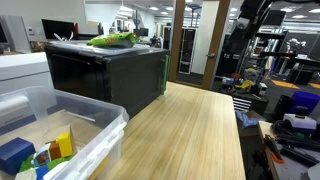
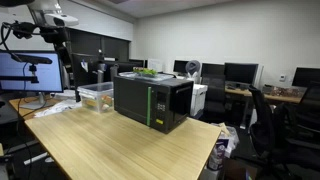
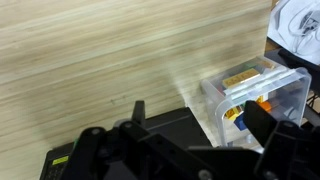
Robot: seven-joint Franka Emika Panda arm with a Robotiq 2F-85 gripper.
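Note:
My gripper [image 3: 200,118] is open and empty. It hangs high above the table, off to the side of a black microwave [image 3: 170,125] and a clear plastic bin [image 3: 255,90]. The bin holds small coloured toys, yellow, blue and orange. The microwave stands on the wooden table [image 3: 90,60] and shows in both exterior views [image 1: 105,75] [image 2: 152,100]. A green object [image 1: 112,40] lies on its top. The bin stands next to the microwave in both exterior views [image 1: 60,130] [image 2: 96,96]. My arm [image 2: 52,18] is raised well above the table.
A white cloth [image 3: 295,25] lies by the table's corner. Desks with monitors [image 2: 240,72], office chairs [image 2: 270,110] and equipment racks [image 1: 280,55] surround the table. Cluttered items [image 1: 295,110] lie beside the table's edge.

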